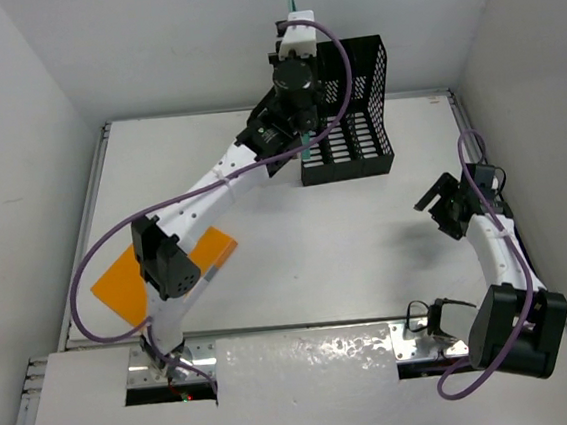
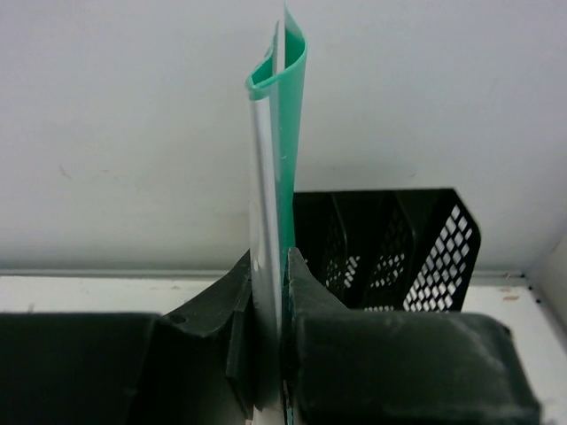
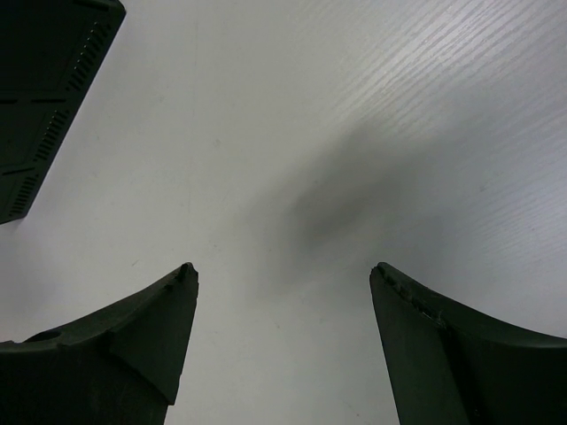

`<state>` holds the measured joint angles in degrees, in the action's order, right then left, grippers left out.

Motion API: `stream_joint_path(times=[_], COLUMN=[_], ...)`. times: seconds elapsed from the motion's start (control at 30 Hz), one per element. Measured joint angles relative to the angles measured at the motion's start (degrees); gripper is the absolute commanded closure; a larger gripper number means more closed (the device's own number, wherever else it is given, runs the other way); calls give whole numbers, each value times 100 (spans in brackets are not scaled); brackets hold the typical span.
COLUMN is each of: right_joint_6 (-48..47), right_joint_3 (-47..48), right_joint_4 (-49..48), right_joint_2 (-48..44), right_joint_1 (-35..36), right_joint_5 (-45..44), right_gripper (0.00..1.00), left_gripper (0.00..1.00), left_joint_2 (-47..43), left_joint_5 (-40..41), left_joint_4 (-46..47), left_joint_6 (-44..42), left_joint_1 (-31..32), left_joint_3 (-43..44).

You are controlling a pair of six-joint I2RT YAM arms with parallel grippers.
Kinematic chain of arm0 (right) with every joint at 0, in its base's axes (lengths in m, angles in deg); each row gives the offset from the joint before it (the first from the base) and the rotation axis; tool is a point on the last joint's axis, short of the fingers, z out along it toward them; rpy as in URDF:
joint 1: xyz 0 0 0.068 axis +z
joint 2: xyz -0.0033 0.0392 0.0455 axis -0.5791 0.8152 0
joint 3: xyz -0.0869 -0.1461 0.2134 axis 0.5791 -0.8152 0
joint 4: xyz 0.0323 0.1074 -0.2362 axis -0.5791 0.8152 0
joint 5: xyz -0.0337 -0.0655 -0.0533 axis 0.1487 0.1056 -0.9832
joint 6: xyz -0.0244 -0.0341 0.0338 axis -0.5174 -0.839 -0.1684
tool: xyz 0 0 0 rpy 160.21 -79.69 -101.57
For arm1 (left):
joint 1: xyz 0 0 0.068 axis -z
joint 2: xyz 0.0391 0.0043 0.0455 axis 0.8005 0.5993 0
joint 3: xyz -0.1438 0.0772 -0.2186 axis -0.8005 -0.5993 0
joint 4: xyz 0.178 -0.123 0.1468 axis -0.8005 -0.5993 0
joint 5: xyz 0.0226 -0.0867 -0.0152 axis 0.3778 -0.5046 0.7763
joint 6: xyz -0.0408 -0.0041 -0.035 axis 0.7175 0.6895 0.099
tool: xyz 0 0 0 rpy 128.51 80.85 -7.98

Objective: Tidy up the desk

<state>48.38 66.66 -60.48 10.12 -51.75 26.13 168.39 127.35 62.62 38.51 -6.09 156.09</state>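
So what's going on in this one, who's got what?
The left gripper is shut on a green plastic folder, holding it upright on edge by the black mesh file rack at the far side of the desk. The right gripper hangs open over bare desk, holding nothing. An orange folder lies flat near the left arm's base.

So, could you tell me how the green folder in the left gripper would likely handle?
The green folder looks thin and curls open at its top, so it is probably floppy and light. Its glossy surface may slip in the left gripper.
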Motion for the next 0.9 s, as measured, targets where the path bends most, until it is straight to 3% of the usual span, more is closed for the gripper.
stream_joint_path(times=[0.13, 0.6, 0.9], right_joint_6=[-9, -9, -4], right_joint_3=[0, -192, -391], right_joint_4=[0, -48, -142], right_joint_2=[63, 109, 11], right_joint_1=[0, 0, 0], right_joint_5=[0, 13, 79], right_gripper=[23, 23, 23], left_gripper=[100, 100, 100], left_joint_2=[31, 140, 640], left_joint_5=[122, 485, 466], left_joint_4=[243, 2483, 3425], left_joint_6=[-166, -544, -686], left_joint_1=[-20, -31, -31], left_joint_3=[-315, -1836, -1902])
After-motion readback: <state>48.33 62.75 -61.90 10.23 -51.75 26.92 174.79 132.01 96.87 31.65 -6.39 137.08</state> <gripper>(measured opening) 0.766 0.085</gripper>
